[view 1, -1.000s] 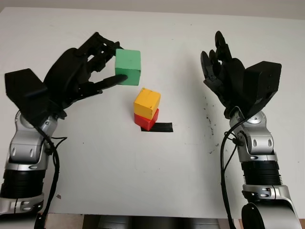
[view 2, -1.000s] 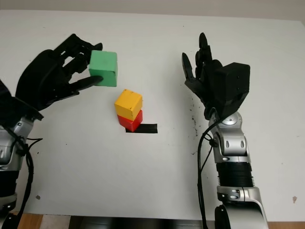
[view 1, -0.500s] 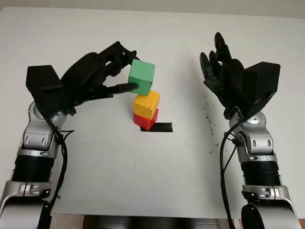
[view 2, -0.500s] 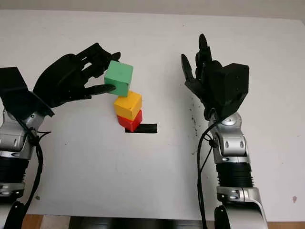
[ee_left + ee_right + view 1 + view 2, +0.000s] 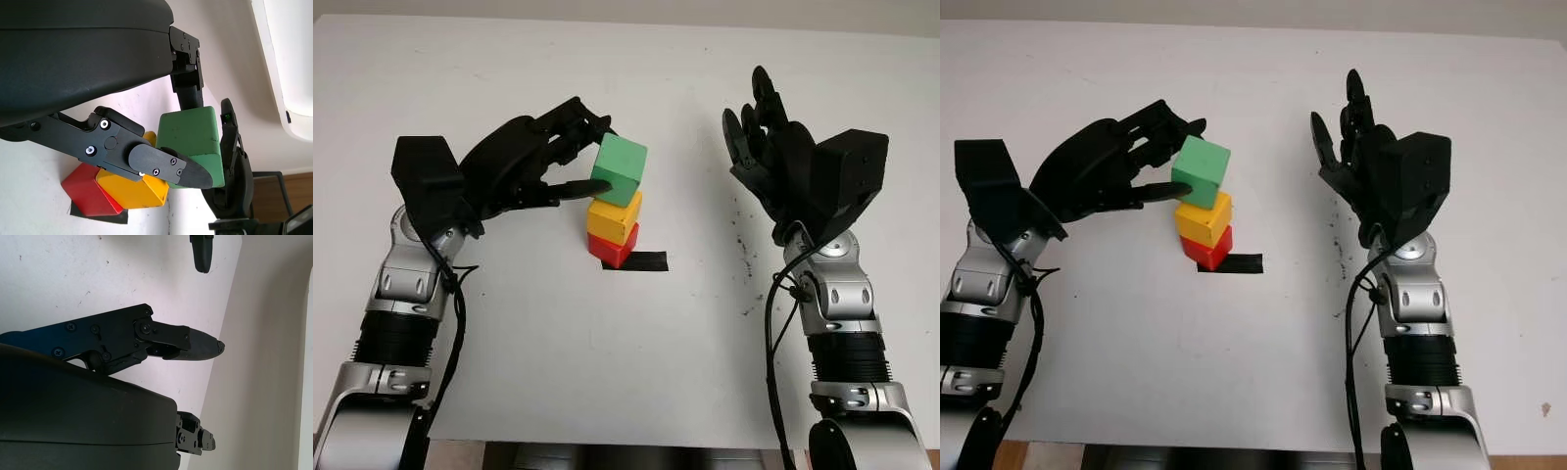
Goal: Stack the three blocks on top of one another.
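Three blocks: one green block [image 5: 619, 169], one yellow block [image 5: 614, 218], one red block [image 5: 612, 249]. Two hands: left hand [image 5: 524, 166] at 9 o'clock, right hand [image 5: 773, 152] at 3 o'clock. One strip of black tape [image 5: 646, 262]. One table [image 5: 607, 372].

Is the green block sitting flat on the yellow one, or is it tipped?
Tipped. The left hand grips the green block, tilted, over the yellow block.

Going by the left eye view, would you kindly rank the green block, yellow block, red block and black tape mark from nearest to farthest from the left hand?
1. Green block: held in the left hand, tilted on top of the stack.
2. Yellow block: directly beneath the green one.
3. Red block: bottom of the stack.
4. Black tape mark: on the table at the stack's base, toward the right hand, which is open.
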`<action>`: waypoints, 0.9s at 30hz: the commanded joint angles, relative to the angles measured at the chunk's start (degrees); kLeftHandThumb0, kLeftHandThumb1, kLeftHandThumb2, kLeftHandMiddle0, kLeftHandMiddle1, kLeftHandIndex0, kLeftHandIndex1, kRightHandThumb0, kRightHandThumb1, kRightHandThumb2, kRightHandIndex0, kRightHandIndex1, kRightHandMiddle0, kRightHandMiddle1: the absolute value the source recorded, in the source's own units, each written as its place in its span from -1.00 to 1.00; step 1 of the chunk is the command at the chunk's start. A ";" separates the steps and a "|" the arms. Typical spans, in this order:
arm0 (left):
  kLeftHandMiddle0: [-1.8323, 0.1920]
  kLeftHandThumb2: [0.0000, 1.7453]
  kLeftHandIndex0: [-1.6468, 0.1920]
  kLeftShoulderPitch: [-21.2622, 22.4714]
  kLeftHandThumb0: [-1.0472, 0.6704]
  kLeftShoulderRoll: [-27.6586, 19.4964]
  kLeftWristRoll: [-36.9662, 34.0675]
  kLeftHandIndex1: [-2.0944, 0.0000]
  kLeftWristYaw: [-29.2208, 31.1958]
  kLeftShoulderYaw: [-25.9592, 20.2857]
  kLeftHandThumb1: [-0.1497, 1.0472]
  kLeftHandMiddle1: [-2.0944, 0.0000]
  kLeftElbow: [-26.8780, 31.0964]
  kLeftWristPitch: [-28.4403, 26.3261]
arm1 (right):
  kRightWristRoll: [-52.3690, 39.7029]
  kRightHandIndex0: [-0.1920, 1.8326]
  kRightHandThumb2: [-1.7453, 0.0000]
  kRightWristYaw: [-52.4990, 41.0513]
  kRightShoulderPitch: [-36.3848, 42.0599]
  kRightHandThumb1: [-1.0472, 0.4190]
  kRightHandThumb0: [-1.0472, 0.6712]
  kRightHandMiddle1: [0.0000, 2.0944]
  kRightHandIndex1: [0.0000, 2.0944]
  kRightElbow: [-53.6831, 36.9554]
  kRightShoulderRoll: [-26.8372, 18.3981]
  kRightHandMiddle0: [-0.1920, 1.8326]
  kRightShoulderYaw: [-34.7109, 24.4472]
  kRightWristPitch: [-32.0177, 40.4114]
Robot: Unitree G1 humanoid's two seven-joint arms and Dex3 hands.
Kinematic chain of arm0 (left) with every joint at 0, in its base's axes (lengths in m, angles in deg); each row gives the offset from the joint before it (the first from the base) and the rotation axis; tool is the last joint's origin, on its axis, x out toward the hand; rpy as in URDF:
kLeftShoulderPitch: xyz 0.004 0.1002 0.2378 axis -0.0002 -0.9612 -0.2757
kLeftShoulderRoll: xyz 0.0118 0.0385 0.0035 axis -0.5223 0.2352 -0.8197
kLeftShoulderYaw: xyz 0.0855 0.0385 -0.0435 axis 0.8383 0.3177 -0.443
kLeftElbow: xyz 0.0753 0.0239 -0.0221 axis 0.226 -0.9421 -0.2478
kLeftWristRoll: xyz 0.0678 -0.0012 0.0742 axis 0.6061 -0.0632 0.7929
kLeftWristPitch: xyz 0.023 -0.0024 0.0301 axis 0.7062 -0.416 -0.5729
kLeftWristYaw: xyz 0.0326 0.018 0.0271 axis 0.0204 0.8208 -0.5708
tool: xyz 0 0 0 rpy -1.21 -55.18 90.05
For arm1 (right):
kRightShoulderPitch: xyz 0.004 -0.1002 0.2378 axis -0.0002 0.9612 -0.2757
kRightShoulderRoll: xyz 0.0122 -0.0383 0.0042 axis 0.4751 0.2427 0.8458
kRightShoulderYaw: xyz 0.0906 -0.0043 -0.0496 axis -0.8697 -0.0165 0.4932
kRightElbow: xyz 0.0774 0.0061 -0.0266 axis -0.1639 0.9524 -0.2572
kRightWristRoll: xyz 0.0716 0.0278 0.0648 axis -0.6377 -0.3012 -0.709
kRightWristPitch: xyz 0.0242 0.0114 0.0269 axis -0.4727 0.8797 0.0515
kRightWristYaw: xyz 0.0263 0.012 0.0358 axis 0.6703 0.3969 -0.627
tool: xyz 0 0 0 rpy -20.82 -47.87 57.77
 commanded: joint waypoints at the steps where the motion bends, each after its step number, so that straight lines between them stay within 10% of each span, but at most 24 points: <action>1: 0.76 -0.78 0.40 0.30 -0.44 0.50 -0.29 -0.51 0.37 0.24 1.00 0.95 0.60 0.25 | -0.23 -0.92 0.39 0.03 1.02 -1.00 -0.40 -0.94 -0.95 -1.01 -0.07 -0.92 -0.18 0.14; 27: 0.73 -0.81 0.40 -0.92 -0.44 0.87 0.80 -0.52 -0.95 0.16 1.00 0.94 1.61 -1.18 | 0.13 -0.94 0.39 -0.63 0.82 -1.00 -0.42 -0.95 -0.95 -1.74 -0.84 -0.93 -0.25 2.23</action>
